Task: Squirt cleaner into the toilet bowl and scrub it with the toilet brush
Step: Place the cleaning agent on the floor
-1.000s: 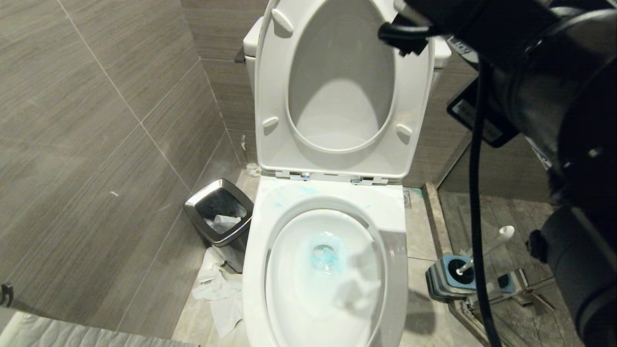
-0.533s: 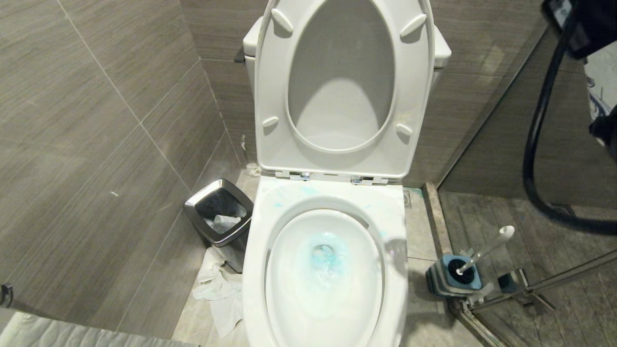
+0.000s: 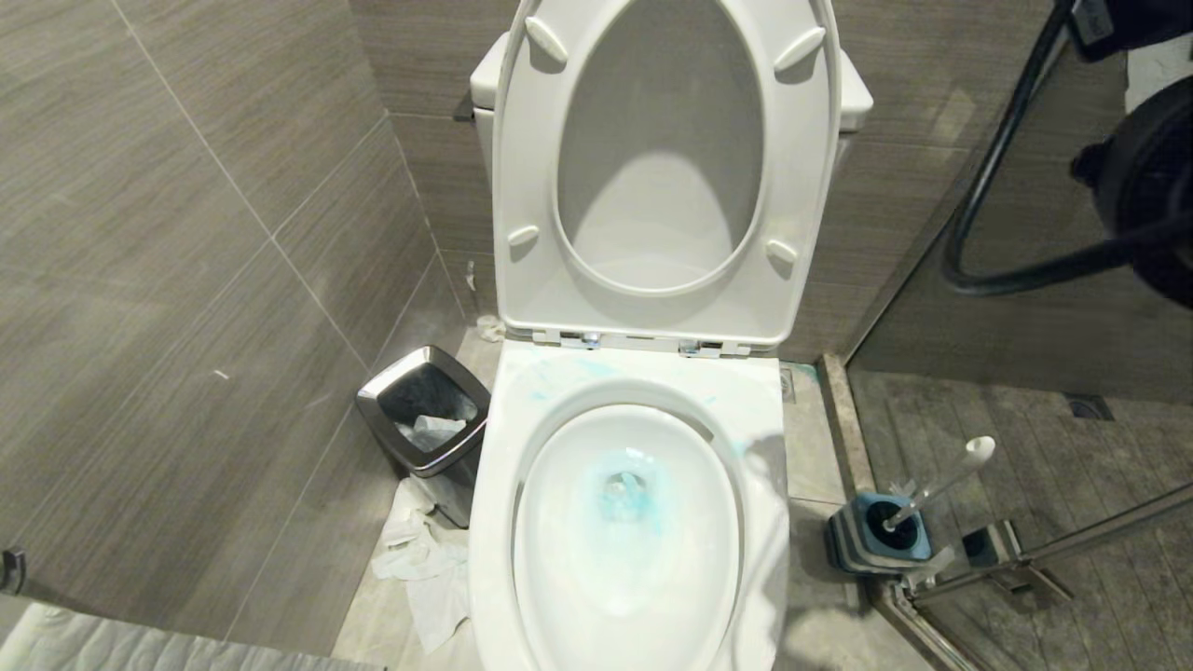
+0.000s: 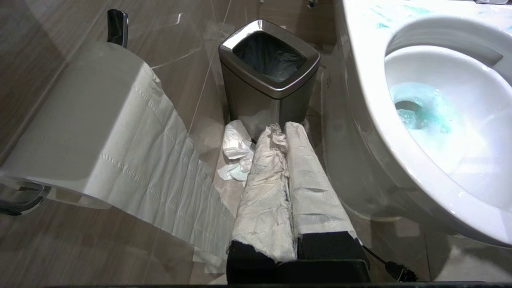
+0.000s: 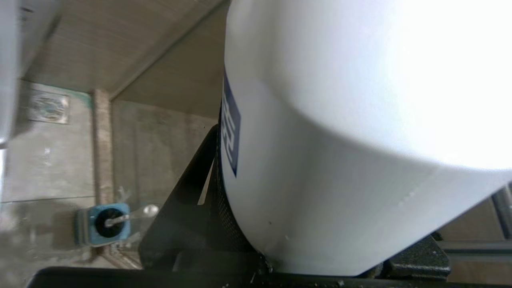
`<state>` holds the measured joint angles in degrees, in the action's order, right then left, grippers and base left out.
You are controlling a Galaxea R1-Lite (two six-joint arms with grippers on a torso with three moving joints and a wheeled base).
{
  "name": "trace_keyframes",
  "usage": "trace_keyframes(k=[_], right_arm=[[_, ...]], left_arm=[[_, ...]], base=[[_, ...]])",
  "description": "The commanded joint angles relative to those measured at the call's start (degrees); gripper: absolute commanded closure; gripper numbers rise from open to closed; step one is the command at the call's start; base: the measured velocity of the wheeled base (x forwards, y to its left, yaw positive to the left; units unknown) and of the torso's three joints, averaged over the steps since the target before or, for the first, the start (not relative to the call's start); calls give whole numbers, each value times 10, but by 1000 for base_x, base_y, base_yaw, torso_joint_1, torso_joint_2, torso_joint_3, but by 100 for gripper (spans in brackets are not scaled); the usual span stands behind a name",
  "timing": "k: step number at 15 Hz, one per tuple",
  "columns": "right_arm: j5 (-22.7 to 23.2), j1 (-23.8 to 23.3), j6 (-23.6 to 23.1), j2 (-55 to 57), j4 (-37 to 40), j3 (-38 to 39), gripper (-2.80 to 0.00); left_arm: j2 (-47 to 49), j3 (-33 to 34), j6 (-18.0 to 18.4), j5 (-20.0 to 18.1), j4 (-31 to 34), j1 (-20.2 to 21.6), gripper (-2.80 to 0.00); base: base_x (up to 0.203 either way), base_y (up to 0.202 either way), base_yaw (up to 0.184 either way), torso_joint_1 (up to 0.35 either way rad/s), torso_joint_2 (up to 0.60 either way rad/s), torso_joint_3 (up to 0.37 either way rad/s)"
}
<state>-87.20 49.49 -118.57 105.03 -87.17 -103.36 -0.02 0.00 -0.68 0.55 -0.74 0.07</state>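
right arm (image 3: 1142,186) swung off bowl | right fingers (image 5: 200,180) clamp white cleaner (image 5: 340,140) (blue label) | left fingers (image 4: 288,160) closed, empty

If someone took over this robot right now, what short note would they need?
Right hand: shut on the white plastic cleaner bottle, held off to the toilet's right.
Left hand: shut, empty, paper-wrapped, parked low by the steel-rimmed black waste bin.
Done: blue-teal cleaner is in the white ceramic toilet bowl.
Left: put the bottle down, take the white-handled toilet brush from its blue-grey holder on the floor to the right, and scrub.
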Motion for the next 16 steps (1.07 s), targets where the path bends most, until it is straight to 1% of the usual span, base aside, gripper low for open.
trace_keyframes(k=[1, 3, 6, 10, 11, 12, 13, 15, 16], right_arm=[[-5, -36, -7, 40, -5, -18, 0], [-5, -66, -6, 67, -5, -35, 0], [-5, -80, -7, 74, -5, -84, 0], [-5, -107, -6, 30, -5, -84, 0], [-5, -110, -6, 8, -5, -58, 0], [-5, -118, -6, -16, -5, -12, 0], [-5, -131, -7, -52, 7, 55, 0], [-3, -150, -7, -144, 82, 171, 0], [23, -167, -7, -193, 151, 222, 0]], left_arm=[[0, 4, 0, 1, 0, 0, 0], [0, 4, 0, 0, 0, 0, 0], [0, 4, 0, 1, 0, 0, 0], [0, 4, 0, 1, 0, 0, 0], [0, 4, 0, 0, 0, 0, 0], [0, 4, 0, 0, 0, 0, 0], [0, 4, 0, 1, 0, 0, 0], [0, 4, 0, 0, 0, 0, 0], [0, 4, 0, 1, 0, 0, 0]], base=[[0, 0, 0, 0, 0, 0], [0, 0, 0, 0, 0, 0], [0, 0, 0, 0, 0, 0], [0, 0, 0, 0, 0, 0], [0, 0, 0, 0, 0, 0], [0, 0, 0, 0, 0, 0], [0, 0, 0, 0, 0, 0], [0, 0, 0, 0, 0, 0], [0, 0, 0, 0, 0, 0]])
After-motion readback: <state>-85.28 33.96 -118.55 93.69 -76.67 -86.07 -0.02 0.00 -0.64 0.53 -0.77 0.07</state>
